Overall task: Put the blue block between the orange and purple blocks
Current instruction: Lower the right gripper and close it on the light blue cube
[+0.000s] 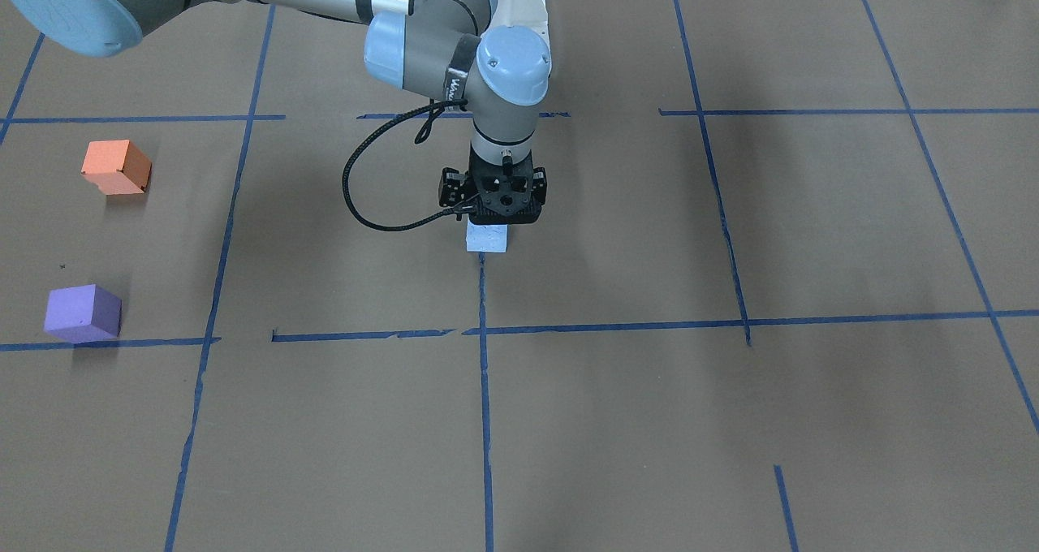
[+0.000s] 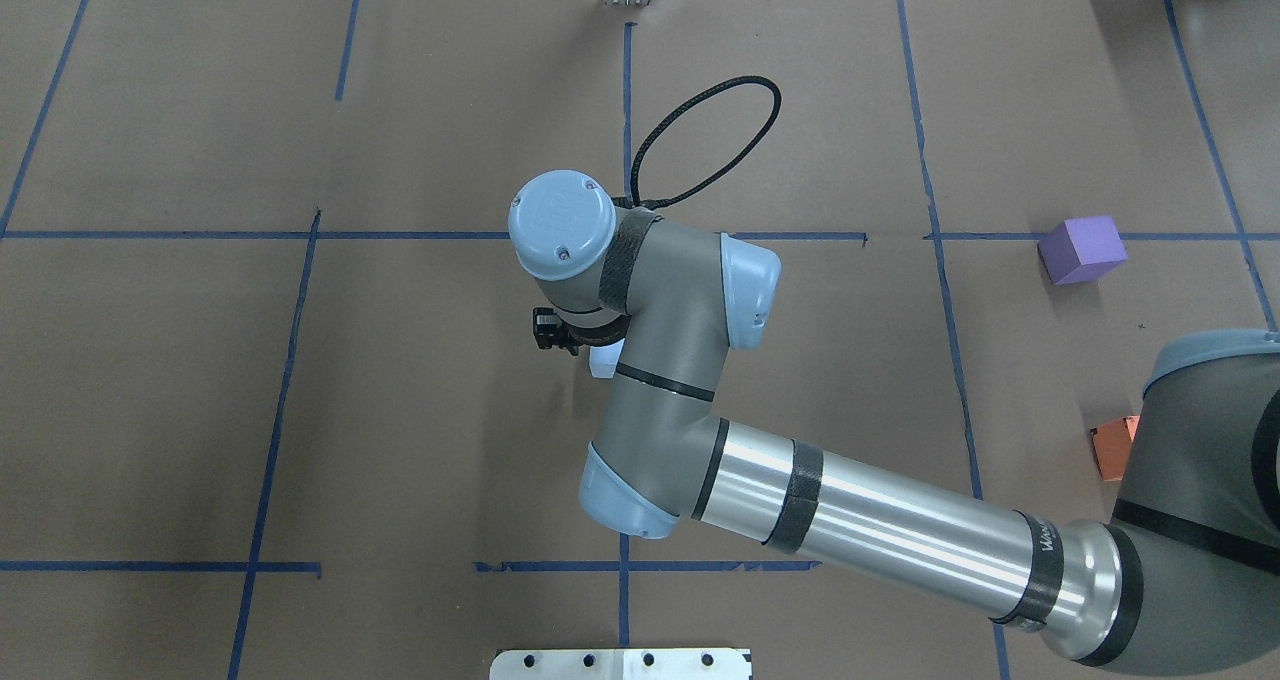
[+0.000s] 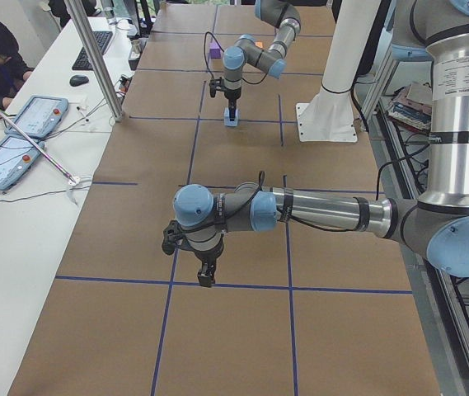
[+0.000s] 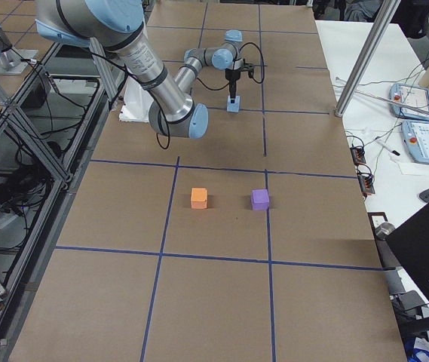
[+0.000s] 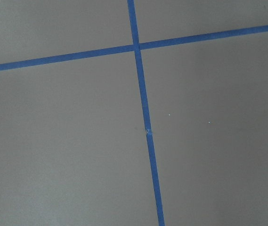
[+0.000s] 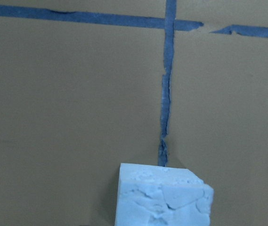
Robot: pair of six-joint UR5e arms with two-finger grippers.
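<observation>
The pale blue block (image 1: 487, 239) lies at the table's middle on a blue tape line; it also shows low in the right wrist view (image 6: 164, 197). My right gripper (image 1: 492, 221) points straight down just over it, and its fingers are open. The orange block (image 1: 116, 166) and the purple block (image 1: 83, 313) sit apart on the robot's right side, with a bare gap between them. My left gripper (image 3: 206, 279) hangs over bare table in the exterior left view only; I cannot tell its state.
Brown paper with a grid of blue tape lines (image 1: 484, 390) covers the table. The right arm's elbow (image 2: 1200, 440) half hides the orange block (image 2: 1112, 448) from overhead. An operator's desk with tablets (image 3: 20, 132) runs along the far side.
</observation>
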